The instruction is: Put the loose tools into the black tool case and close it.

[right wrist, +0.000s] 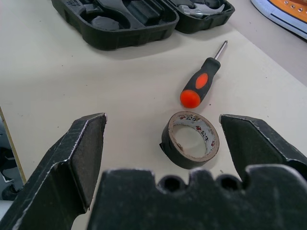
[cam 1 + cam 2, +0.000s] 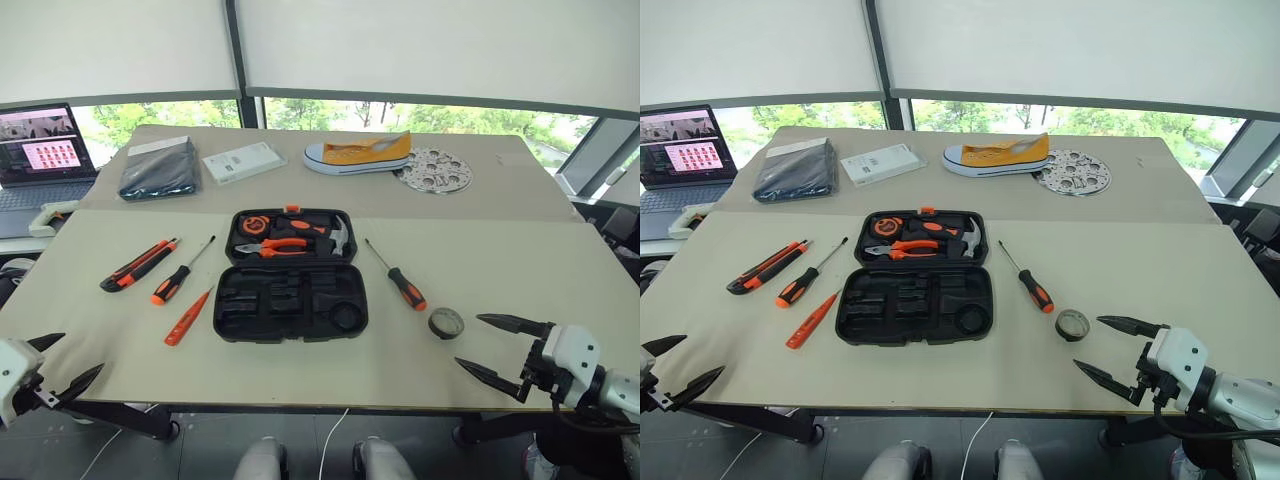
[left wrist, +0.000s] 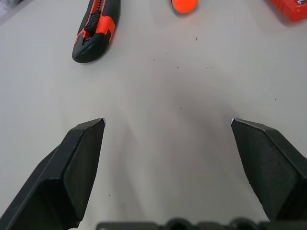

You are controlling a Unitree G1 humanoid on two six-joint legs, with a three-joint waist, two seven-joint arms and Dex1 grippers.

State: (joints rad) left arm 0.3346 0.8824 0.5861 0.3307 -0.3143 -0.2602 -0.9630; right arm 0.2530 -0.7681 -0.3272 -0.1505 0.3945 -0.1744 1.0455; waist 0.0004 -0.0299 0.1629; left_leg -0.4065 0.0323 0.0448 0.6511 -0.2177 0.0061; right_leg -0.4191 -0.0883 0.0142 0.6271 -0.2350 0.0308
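The black tool case (image 2: 288, 332) lies open mid-table; its near half has empty slots, and its far half holds orange pliers and a hammer. Left of it lie the utility knife (image 2: 138, 265), a black-and-orange screwdriver (image 2: 176, 279) and the slim orange tester (image 2: 187, 317). On the case's right lie a second screwdriver (image 2: 400, 280) and the dark tape roll (image 2: 446, 323). My left gripper (image 2: 78, 355) hovers open at the front left edge, short of the knife (image 3: 95, 29). At the front right my right gripper (image 2: 470, 340) is open, with the tape roll (image 1: 191, 140) just ahead of its fingers.
At the back stand a laptop (image 2: 45, 150), a dark flat pouch (image 2: 160, 168), a white box (image 2: 243, 161), a yellow shoe (image 2: 360, 153) and a round perforated disc (image 2: 433, 170). The table's front edge runs just under both grippers.
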